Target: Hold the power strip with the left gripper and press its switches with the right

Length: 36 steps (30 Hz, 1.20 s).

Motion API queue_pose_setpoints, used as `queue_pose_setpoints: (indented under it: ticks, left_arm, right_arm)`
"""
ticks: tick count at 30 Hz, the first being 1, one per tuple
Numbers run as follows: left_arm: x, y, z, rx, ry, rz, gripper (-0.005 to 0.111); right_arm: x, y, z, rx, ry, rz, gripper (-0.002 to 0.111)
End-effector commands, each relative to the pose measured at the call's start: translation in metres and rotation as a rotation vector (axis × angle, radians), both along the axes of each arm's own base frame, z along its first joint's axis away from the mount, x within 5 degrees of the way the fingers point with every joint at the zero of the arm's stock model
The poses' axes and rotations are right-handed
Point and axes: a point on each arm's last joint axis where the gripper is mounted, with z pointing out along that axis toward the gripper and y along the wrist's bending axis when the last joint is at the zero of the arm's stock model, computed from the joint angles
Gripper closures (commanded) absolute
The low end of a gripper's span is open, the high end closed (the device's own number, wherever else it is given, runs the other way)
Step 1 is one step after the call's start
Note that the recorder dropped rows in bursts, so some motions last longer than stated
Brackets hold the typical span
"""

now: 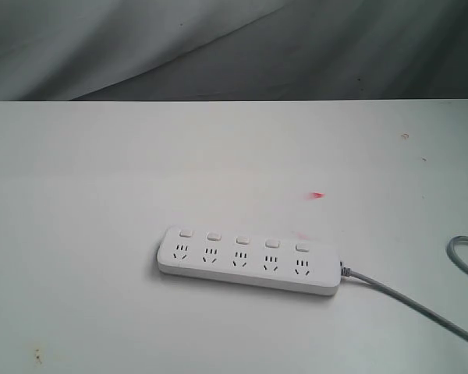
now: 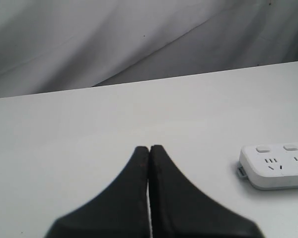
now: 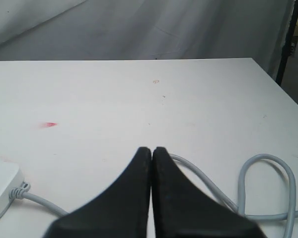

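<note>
The white power strip (image 1: 248, 259) lies flat on the table in the exterior view, its row of five small switches (image 1: 242, 238) above the sockets and its grey cord (image 1: 409, 302) trailing to the right. Neither arm shows in that view. In the left wrist view my left gripper (image 2: 149, 148) is shut with nothing in it, well apart from the strip's rounded end (image 2: 275, 165). In the right wrist view my right gripper (image 3: 152, 149) is shut and empty above the looping cord (image 3: 258, 183), with the strip's cord end (image 3: 1, 187) off to one side.
The white table (image 1: 101, 195) has a small red mark (image 1: 317, 195) behind the strip. A grey cloth backdrop (image 1: 234, 47) hangs beyond the far edge. A dark stand (image 3: 287, 39) rises past the table's corner in the right wrist view.
</note>
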Motion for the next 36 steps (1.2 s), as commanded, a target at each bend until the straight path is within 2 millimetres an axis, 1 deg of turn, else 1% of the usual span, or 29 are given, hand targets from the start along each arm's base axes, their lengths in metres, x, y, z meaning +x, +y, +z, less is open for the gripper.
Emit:
queue_pose_setpoints:
  ticks: [1,4,5,6,9,10,13,18,22,24,27,28,31,34,36]
  left_arm:
    - [0.000,-0.002,0.000,-0.057,-0.011,-0.010,0.106]
    - [-0.001,-0.002,-0.002,-0.066,0.017,-0.012,0.106]
    - [-0.002,-0.002,-0.007,-0.061,0.091,-0.015,0.106]
    - [-0.003,-0.002,-0.001,-0.062,0.078,-0.016,0.106]
    - [-0.008,-0.003,0.027,-0.081,0.031,-0.025,0.106]
    - [-0.009,-0.004,0.034,-0.100,0.033,-0.031,0.106]
    - [-0.012,-0.007,0.064,-0.157,0.042,-0.057,0.106]
    - [-0.007,-0.009,0.115,-0.186,0.029,-0.076,0.106]
    - [0.007,-0.011,0.155,-0.193,0.019,-0.080,0.106]
    - [0.018,-0.013,0.175,-0.229,0.024,-0.093,0.106]
    - [0.038,-0.016,0.197,-0.194,0.032,-0.118,0.106]
    - [0.044,-0.018,0.202,-0.185,0.035,-0.131,0.106]
    - [0.069,-0.024,0.216,-0.083,0.050,-0.200,0.106]
    - [0.089,-0.033,0.222,0.075,0.081,-0.321,0.106]
    - [0.101,-0.038,0.223,0.135,0.088,-0.398,0.106]
  right_arm:
    - [0.000,-0.001,-0.001,-0.007,-0.004,-0.007,0.108]
    - [0.000,-0.001,-0.001,-0.007,-0.004,-0.007,0.108]
    - [0.000,-0.001,-0.001,-0.007,-0.004,-0.007,0.108]
    - [0.000,-0.001,-0.001,-0.007,-0.004,-0.007,0.108]
    - [0.000,-0.001,-0.001,-0.007,-0.004,-0.007,0.108]
    - [0.000,-0.001,-0.001,-0.007,-0.004,-0.007,0.108]
    - [0.000,-0.001,-0.001,-0.007,-0.004,-0.007,0.108]
    - [0.000,-0.001,-0.001,-0.007,-0.004,-0.007,0.108]
    - [0.000,-0.001,-0.001,-0.007,-0.004,-0.007,0.108]
    - [0.000,-0.001,-0.001,-0.007,-0.004,-0.007,0.108]
    - [0.000,-0.001,-0.001,-0.007,-0.004,-0.007,0.108]
    - [0.000,-0.001,-0.001,-0.007,-0.004,-0.007,0.108]
    - [0.000,-0.001,-0.001,-0.007,-0.004,-0.007,0.108]
    - [0.000,-0.001,-0.001,-0.007,-0.004,-0.007,0.108]
    - [0.000,-0.001,-0.001,-0.007,-0.004,-0.007,0.108]
